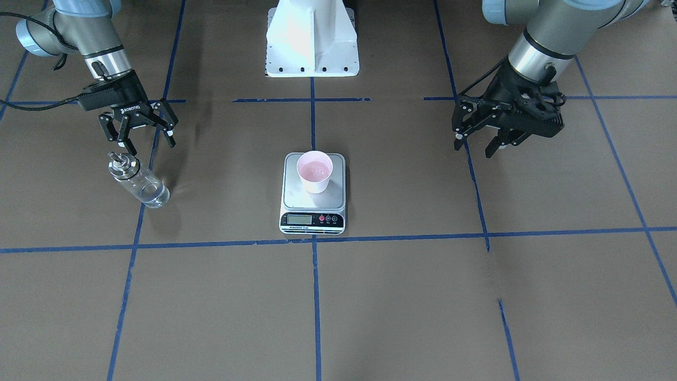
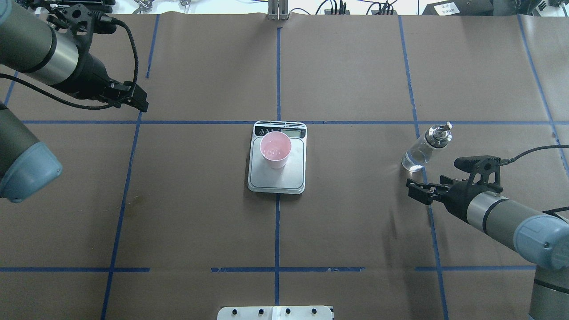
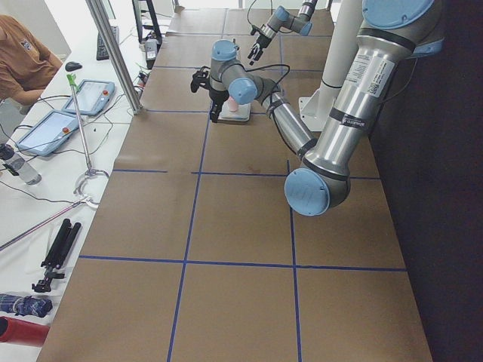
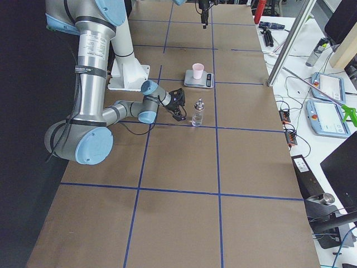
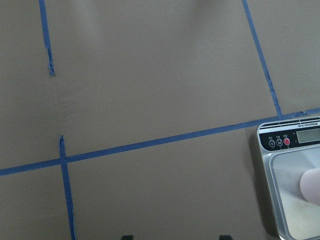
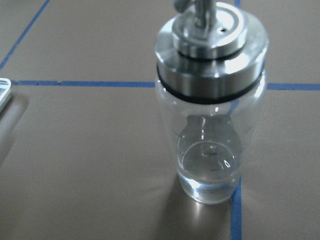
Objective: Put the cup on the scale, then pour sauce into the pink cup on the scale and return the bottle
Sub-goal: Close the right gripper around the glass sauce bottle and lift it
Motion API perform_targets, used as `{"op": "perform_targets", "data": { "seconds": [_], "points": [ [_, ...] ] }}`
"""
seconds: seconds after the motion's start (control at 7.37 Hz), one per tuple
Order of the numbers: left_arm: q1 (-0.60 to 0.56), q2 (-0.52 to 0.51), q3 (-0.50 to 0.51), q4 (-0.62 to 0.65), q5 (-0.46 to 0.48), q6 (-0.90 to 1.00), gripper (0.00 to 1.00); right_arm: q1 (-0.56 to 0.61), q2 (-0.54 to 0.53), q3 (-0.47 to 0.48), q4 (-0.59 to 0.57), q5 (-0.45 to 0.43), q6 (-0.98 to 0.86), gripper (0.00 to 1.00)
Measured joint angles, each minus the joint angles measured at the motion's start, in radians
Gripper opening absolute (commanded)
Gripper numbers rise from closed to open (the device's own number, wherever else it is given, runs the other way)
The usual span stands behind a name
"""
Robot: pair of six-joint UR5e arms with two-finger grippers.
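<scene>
The pink cup (image 1: 314,172) stands upright on the far part of the scale (image 1: 296,197), which lies at the table's middle; the same cup (image 2: 275,150) and scale (image 2: 276,180) show from overhead. The glass bottle (image 2: 422,150) with its metal cap stands upright on the table on my right side. A little clear sauce (image 6: 207,181) sits at its bottom. My right gripper (image 1: 146,138) is open, on my side of the bottle (image 1: 138,180) and not touching it. My left gripper (image 1: 473,148) is open and empty, above the table well to the left of the scale.
Blue tape lines (image 2: 277,75) divide the brown table into squares. The white robot pedestal (image 1: 312,39) stands at the near edge behind the scale. A side desk with tablets (image 3: 56,124), a metal pole (image 3: 113,53) and a seated person (image 3: 23,60) lie beyond the far edge.
</scene>
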Motion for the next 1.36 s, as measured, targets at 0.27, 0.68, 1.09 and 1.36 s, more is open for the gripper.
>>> {"op": "perform_targets", "data": {
  "seconds": [0.27, 0.68, 1.09, 1.36],
  "points": [
    [-0.028, 0.058, -0.001, -0.001, 0.000, 0.145, 0.69, -0.032, 0.002, -0.022, -0.009, -0.124, 0.052, 1.00],
    [-0.106, 0.129, 0.000, -0.001, -0.002, 0.338, 0.69, -0.054, 0.028, -0.069, -0.035, -0.219, 0.061, 1.00],
    [-0.114, 0.138, -0.002, -0.001, -0.003, 0.357, 0.70, -0.058, 0.066, -0.083, -0.083, -0.290, 0.049, 1.00],
    [-0.116, 0.139, -0.005, 0.001, -0.002, 0.358, 0.72, -0.059, 0.080, -0.086, -0.102, -0.314, 0.046, 1.00]
  ]
}}
